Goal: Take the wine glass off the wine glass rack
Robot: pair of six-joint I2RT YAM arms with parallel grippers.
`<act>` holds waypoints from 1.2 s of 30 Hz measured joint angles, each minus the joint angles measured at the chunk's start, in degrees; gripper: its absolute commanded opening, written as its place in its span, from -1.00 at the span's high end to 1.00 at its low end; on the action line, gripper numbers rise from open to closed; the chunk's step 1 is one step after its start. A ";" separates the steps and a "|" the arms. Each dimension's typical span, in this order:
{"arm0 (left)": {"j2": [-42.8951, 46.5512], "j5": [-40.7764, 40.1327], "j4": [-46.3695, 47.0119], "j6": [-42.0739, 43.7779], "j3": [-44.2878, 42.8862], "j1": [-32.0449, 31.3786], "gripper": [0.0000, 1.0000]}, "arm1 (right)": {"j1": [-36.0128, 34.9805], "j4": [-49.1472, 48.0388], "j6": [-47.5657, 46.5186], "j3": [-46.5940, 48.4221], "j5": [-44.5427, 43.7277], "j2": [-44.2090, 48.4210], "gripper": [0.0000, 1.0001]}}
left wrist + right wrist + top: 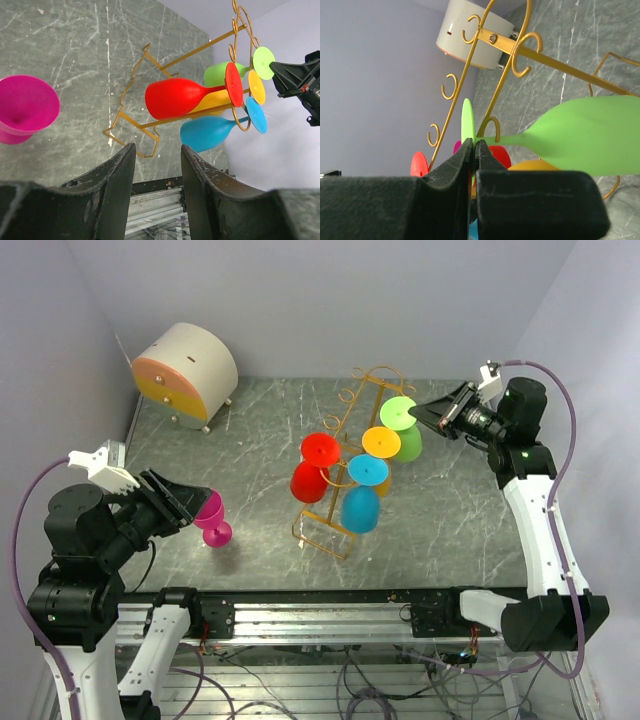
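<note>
Since our right jaws are pinched shut on the thin rim of the green wine glass (590,132) foot, we judge the lift-off to be the step in hand. That glass hangs sideways near the top of the wine glass rack (555,61), its stem in a curled hook. We should ease the stem out through the hook's open side, slowly, as an edge grip may let the bowl swing into the orange glass (381,442) just below. Our left jaws stand partly open and empty beside the pink glass (213,520) on the bench (450,510).
</note>
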State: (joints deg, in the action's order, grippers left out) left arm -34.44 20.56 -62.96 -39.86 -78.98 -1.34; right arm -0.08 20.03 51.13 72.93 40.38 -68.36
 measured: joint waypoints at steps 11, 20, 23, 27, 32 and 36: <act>0.00 0.02 -0.07 -0.02 0.00 0.00 -0.03 | 0.66 0.00 3.85 -3.89 -5.11 6.51 1.00; 0.11 0.02 -0.07 -0.68 0.00 0.00 -0.04 | 0.72 2.01 1.84 -1.97 -9.81 8.59 1.00; 0.26 0.02 -0.02 -1.49 -0.02 0.00 -0.06 | 0.72 3.45 -2.51 3.45 -11.04 8.50 1.00; 0.26 0.11 0.42 -3.19 -0.31 0.00 -0.08 | 0.72 3.98 -10.10 14.64 -10.01 8.55 1.00; 0.15 1.22 1.40 -5.66 -1.05 0.00 -0.08 | -0.76 6.38 -17.75 29.09 -5.22 5.60 1.00; 0.09 2.40 2.34 -7.06 -1.42 0.00 -0.07 | -6.21 10.78 -24.04 41.00 -1.86 -0.13 1.00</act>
State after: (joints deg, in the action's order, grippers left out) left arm -34.35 22.96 -60.62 -46.92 -80.40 -1.34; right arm -6.28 30.81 27.09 113.93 38.52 -68.49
